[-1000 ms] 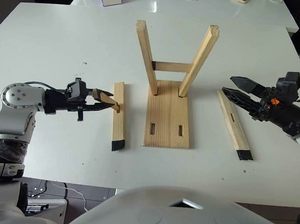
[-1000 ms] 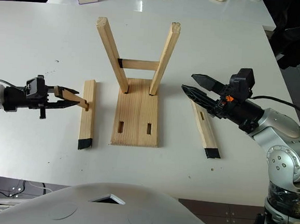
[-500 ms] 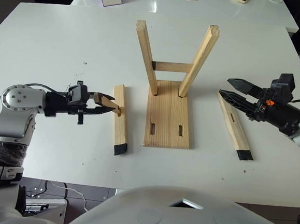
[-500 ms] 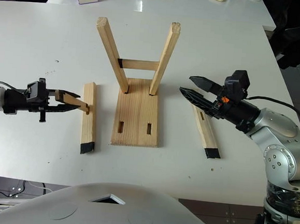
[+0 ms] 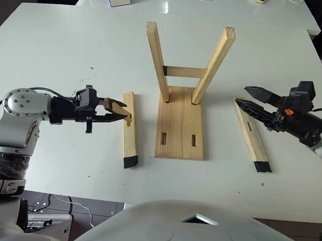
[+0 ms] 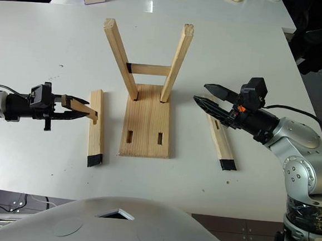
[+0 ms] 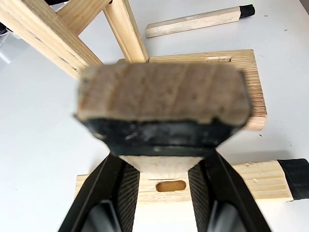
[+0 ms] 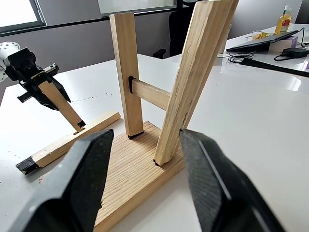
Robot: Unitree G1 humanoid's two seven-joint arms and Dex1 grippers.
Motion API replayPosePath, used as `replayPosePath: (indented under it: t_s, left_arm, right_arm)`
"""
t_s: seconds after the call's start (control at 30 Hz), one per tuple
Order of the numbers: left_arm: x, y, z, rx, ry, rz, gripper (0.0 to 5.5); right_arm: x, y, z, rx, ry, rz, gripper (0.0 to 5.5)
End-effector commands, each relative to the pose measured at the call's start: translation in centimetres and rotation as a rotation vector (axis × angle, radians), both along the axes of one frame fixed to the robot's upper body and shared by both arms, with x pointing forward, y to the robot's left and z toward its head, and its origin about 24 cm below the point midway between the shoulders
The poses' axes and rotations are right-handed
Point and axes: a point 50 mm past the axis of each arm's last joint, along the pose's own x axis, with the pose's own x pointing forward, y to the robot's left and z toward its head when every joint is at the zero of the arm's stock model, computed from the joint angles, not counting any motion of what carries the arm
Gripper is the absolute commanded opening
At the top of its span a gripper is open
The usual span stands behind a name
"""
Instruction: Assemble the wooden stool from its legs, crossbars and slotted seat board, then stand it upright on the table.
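White table [image 5: 56, 39], crossbar [image 6: 88, 111] between left fingers [image 7: 99, 189]

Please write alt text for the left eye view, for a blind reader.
The left pincer holds a short wooden crossbar against a loose wooden leg, beside a flat slotted seat board bearing two upright legs; the right pincer is open.

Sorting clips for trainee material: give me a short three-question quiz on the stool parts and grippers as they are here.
1. True or false: the right gripper is shut on the loose leg near it.
2. How many legs stand in the seat board? A one, B two, C four.
3. Fill in: the left gripper is shut on a ____, its tip at the other loose leg.
Key: 1 false, it is open; 2 B; 3 crossbar.
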Motion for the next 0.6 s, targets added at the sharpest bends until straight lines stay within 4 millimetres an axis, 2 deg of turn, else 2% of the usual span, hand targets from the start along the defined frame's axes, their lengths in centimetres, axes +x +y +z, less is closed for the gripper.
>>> replayPosePath:
  t_s: [0.03, 0.23, 0.47, 0.6]
  left_arm:
    - [-0.6, 0.5, -0.8, 0.054, 0.039, 0.015, 1.31]
    - [-1.4, 0.6, -1.7, 0.088, 0.107, 0.002, 1.31]
    - [-1.4, 1.0, -4.2, 0.236, 0.210, -0.005, 1.31]
    - [-0.7, 0.1, -4.3, 0.121, 0.308, 0.029, 1.31]
  right_arm:
    - [0.0, -0.2, -0.1, -0.043, -0.008, 0.004, 2.50]
    - [0.2, -0.2, 0.0, -0.049, -0.015, 0.006, 2.50]
    - [0.6, -0.1, -0.3, -0.074, -0.019, 0.007, 2.50]
    - [1.1, 0.1, -0.6, -0.102, -0.019, 0.024, 2.50]
